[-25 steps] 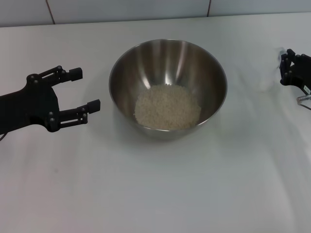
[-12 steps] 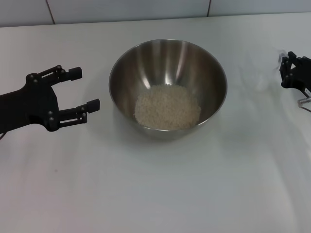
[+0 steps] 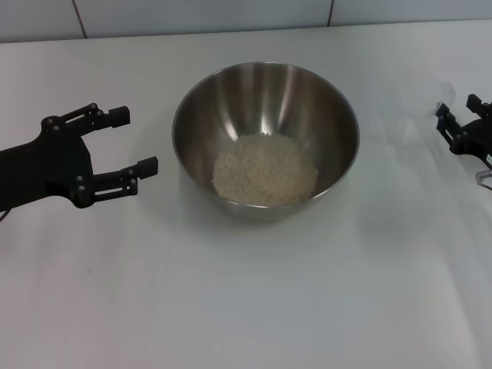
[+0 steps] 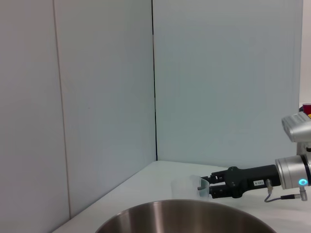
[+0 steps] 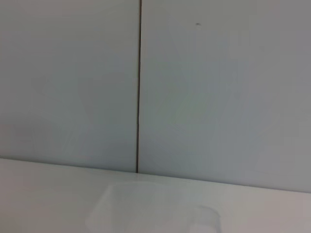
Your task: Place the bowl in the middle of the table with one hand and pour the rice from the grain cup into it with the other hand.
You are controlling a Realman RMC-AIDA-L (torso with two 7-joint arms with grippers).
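Note:
The stainless-steel bowl stands in the middle of the white table with a heap of white rice in its bottom. Its rim also shows in the left wrist view. My left gripper is open and empty, just left of the bowl. My right gripper is open at the far right edge. The clear grain cup stands upright and empty just off its fingertips. It is barely visible in the head view and faint in the right wrist view.
A pale wall with panel seams runs behind the table's far edge. A small shiny cable plug shows at the right edge on my right arm.
My right gripper has come down a little and partly opened beside the cup, which stays standing on the table. The left arm, bowl and rice have not moved.

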